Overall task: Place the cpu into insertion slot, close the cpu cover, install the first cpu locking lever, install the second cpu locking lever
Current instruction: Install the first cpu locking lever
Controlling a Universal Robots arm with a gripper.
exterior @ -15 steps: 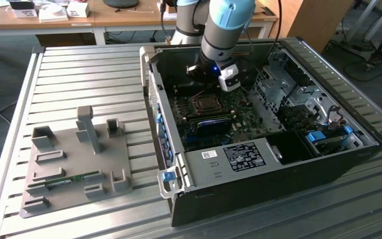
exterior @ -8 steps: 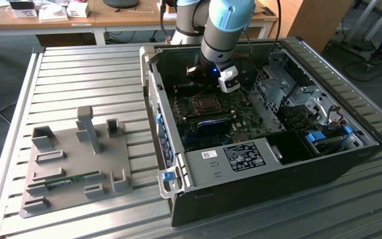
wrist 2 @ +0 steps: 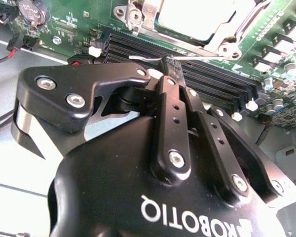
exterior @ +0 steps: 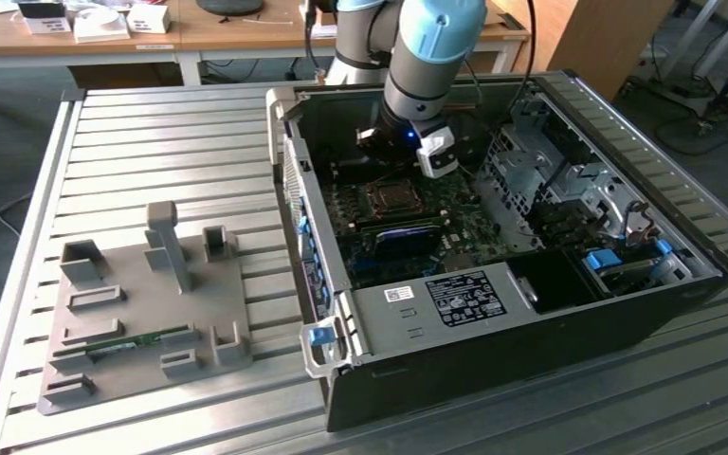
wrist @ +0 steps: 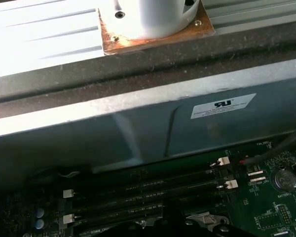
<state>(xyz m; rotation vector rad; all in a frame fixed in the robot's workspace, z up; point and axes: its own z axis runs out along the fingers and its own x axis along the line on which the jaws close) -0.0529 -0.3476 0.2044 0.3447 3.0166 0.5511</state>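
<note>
The gripper [wrist 2: 166, 66] has its fingers pressed together, tips touching a thin wire locking lever [wrist 2: 140, 58] at the memory slots' [wrist 2: 222, 79] edge. On the green motherboard [wrist 2: 69, 22], the cpu cover [wrist 2: 183, 37] lies flat around the cpu [wrist 2: 197, 17], which sits in the insertion slot [exterior: 396, 199].
</note>
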